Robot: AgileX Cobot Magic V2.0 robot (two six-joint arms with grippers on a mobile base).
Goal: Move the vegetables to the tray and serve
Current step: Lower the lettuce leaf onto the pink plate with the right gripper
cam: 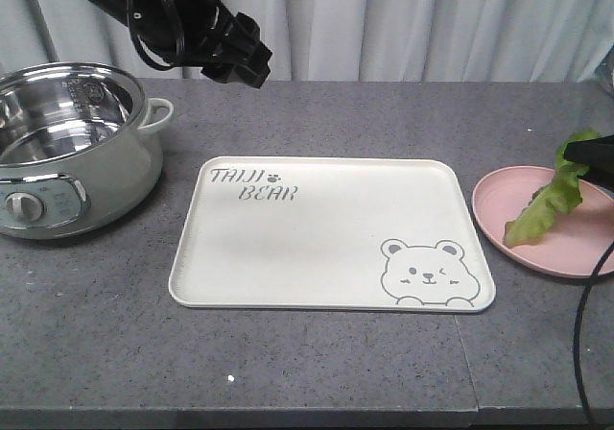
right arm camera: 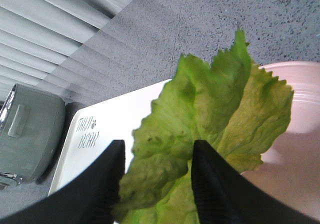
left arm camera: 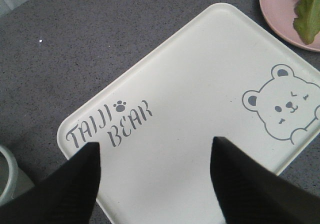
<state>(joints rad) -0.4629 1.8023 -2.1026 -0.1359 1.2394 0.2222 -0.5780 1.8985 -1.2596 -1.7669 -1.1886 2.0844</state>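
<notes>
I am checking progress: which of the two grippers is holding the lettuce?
The right gripper, shut on the lettuce over the pink plate; the left gripper is open, empty.

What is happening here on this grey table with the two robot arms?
The right gripper holds a bright green crinkled lettuce leaf, which hangs over the round pink plate on the right. The large cream-white rectangular tray with the bear drawing lies in the middle with nothing on it yet. The left gripper hovers open above the tray. A steel and pale green electric pot stands at the left.
</notes>
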